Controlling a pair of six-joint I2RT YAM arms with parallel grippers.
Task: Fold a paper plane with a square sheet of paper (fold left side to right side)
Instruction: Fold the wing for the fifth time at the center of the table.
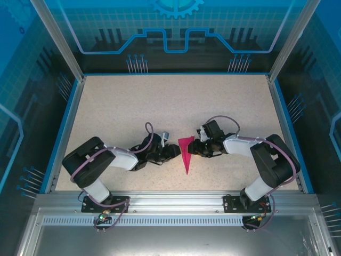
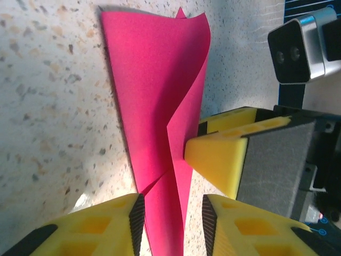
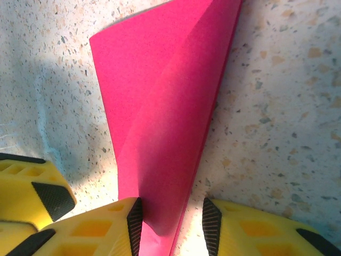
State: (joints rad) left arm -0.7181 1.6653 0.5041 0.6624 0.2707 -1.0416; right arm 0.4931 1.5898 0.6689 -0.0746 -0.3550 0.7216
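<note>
The sheet of paper (image 1: 186, 154) is magenta-pink and folded into a narrow dart, its tip pointing toward the table's front edge. It lies on the speckled table between both grippers. In the left wrist view the paper (image 2: 154, 90) runs between the fingers of my left gripper (image 2: 173, 224), which stands open, with a gap at the right pad. One flap curls up off the table. A yellow finger (image 2: 218, 160) of the right gripper touches the paper's right edge. My right gripper (image 3: 173, 226) is open around the paper (image 3: 165, 106), which touches its left pad only.
The speckled table (image 1: 160, 101) is bounded by a blue rim and metal frame posts. The two grippers (image 1: 173, 152) (image 1: 195, 148) face each other closely across the paper. A left gripper finger (image 3: 26, 192) shows at the right wrist view's lower left.
</note>
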